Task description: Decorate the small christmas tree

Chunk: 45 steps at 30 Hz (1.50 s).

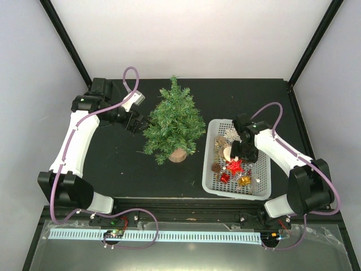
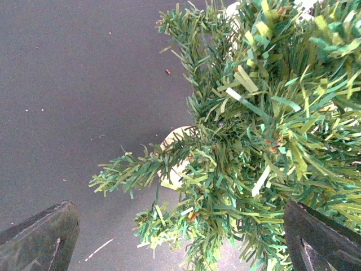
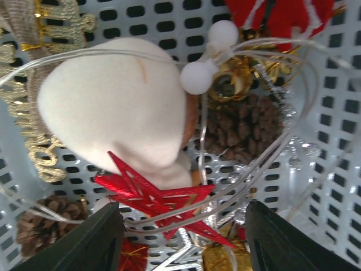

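Currently, the small christmas tree [image 1: 174, 121] stands upright on its tan base [image 1: 177, 154] at the centre of the top view, on the black counter [image 1: 118, 169]. The left gripper [image 1: 137, 121] sits just left of the tree and is released. In the left wrist view its 2 fingers [image 2: 39, 240] stand wide apart at the lower corners, with low branches between them and nothing clamped.

The white basket [image 1: 206, 169] lies right of centre, just beside the tree. The right gripper [image 1: 241, 152] hangs over the basket, half open and closing, its fingers [image 3: 93, 243] spread on either side of a red star [image 3: 163, 200].

In the right wrist view, a cream round ornament [image 3: 113, 101] fills the upper left and touches the star. A pine cone [image 3: 248, 127] lies centre right, below 2 white beads [image 3: 197, 77].
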Each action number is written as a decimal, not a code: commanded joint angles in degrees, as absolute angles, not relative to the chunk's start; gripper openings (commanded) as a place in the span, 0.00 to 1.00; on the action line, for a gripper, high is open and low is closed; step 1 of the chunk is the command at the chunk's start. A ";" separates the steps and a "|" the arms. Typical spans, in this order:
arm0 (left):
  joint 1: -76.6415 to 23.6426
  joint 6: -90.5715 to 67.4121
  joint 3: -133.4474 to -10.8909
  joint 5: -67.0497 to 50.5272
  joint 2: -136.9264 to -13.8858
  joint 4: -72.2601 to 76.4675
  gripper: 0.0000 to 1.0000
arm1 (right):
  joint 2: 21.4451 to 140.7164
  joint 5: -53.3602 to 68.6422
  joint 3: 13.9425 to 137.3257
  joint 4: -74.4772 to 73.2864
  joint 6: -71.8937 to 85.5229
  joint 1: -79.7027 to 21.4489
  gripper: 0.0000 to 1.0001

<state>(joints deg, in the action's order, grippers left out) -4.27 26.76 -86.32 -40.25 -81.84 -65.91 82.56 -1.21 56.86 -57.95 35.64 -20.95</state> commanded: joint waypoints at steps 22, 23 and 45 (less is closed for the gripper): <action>-4.81 26.89 -85.98 -40.55 -82.35 -63.27 0.99 | 88.31 9.23 56.83 -47.57 39.00 -19.92 0.38; -4.79 26.89 -86.05 -40.67 -82.43 -63.28 0.99 | 88.69 9.00 57.15 -47.74 39.02 -19.91 0.30; -6.93 30.03 -96.32 -44.35 -76.43 -61.49 0.99 | 66.38 -2.37 89.84 -66.98 32.73 -19.86 0.01</action>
<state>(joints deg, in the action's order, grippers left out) -5.82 28.99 -91.98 -40.88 -78.52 -63.83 68.16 -2.33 84.97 -63.79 34.35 -20.14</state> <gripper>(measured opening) 0.990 0.019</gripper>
